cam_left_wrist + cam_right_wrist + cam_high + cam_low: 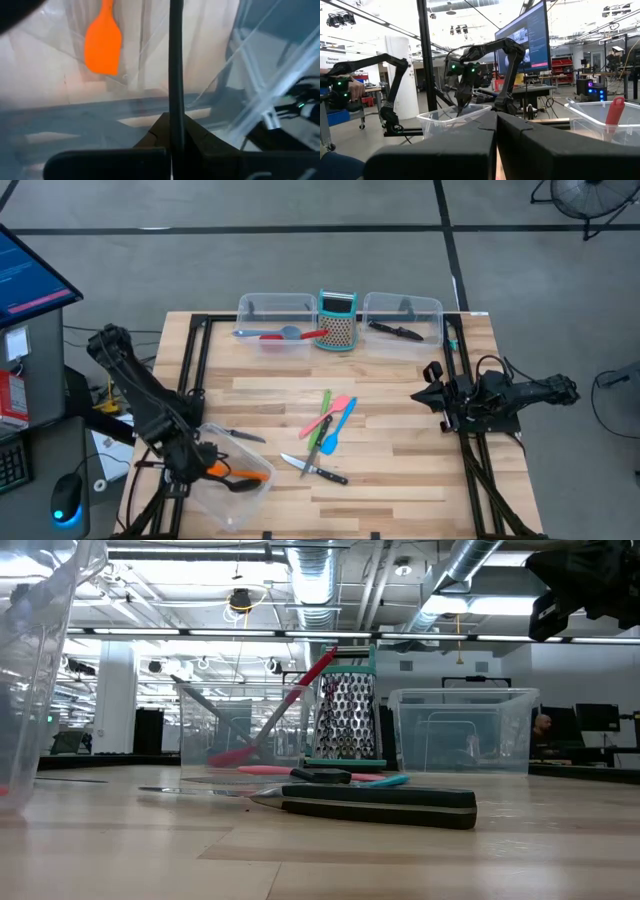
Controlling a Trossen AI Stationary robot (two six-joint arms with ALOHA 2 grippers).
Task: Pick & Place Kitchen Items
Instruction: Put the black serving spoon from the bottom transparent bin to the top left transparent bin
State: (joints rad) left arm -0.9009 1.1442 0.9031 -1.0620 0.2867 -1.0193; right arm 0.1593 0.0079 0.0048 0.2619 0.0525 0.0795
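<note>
The thin black utensil handle (pixel 175 75) is standing clamped between the clenched jaws of the left gripper (pixel 200 463), which is reaching into the clear plastic tub (pixel 252 498) lying at the front left corner of the light wooden surface (pixel 400 480). The handle belongs to a black spoon. Just beyond the jaws, inside that same tub, a small orange spatula (pixel 103 42) is lying against the clear wall. A black-handled knife with a bare steel blade (pixel 243 436) is resting on the surface just outside the tub, close to the left jaws.

Farther from those jaws, toward the middle of the surface, a loose cluster is lying: a green spatula (pixel 320 428), a pink spatula (pixel 325 416), a blue spatula (pixel 337 430), and a second black-handled knife (pixel 316 471) nearer the front edge.

At the far edge, well apart from both grippers, two more clear tubs are standing with a teal-framed metal grater (pixel 337 322) between them. The left far tub (pixel 273 306) is holding a red spoon (pixel 300 336) and a grey-blue spoon (pixel 270 333), their handles leaning over its rim. The right far tub (pixel 403 305) is holding a black-handled knife (pixel 396 330).

The right gripper (pixel 428 384) is hovering over the right side of the surface, its jaws clenched on nothing, nearest to the right far tub.
</note>
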